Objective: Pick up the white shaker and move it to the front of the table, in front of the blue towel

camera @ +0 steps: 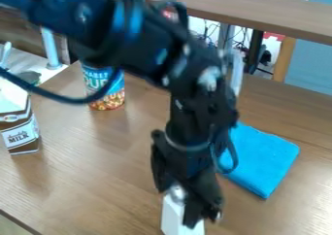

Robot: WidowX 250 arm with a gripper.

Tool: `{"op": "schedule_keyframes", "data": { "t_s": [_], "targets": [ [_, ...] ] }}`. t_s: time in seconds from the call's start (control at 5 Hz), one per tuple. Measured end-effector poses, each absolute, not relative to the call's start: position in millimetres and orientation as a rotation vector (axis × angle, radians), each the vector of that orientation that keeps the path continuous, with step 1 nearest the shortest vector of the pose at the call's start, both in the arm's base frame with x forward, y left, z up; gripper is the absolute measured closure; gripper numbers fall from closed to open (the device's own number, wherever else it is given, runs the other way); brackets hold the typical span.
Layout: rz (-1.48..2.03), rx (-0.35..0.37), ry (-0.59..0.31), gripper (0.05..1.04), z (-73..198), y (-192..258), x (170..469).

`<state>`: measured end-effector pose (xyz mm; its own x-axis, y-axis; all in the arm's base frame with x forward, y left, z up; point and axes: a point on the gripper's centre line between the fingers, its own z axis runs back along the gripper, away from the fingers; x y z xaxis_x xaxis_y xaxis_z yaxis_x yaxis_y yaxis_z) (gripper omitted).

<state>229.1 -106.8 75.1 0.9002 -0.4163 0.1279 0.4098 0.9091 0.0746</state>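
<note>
The gripper [189,195] hangs low over the front middle of the wooden table, pointing down. Right at its tip is a white, block-like object [173,216], partly covered by the gripper, with a silvery rounded part showing above it. Whether the object is held or only touched cannot be made out. To the right of the gripper, a folded bright blue cloth [264,157] lies flat, its left edge hidden behind the arm.
A soup can [107,89] stands upright at the back left, partly behind the arm and its cable. A brown and white milk carton [19,127] stands at the left edge. Behind the table runs a raised wooden ledge [253,10].
</note>
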Motion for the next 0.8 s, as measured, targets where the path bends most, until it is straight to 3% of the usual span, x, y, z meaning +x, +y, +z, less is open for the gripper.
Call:
{"op": "schedule_keyframes", "data": {
  "t_s": [0.2,0.4,0.6,0.8],
  "targets": [
    [-0.348,-0.034,-0.241,0.073,124.0,-101.1,245.4],
    [-0.251,-0.032,-0.274,0.077,174.7,-78.7,258.6],
    [-0.16,0.149,-0.243,0.079,227.5,-42.9,266.3],
    [-0.132,0.171,-0.225,0.079,230.1,-35.4,264.9]
  ]
}}
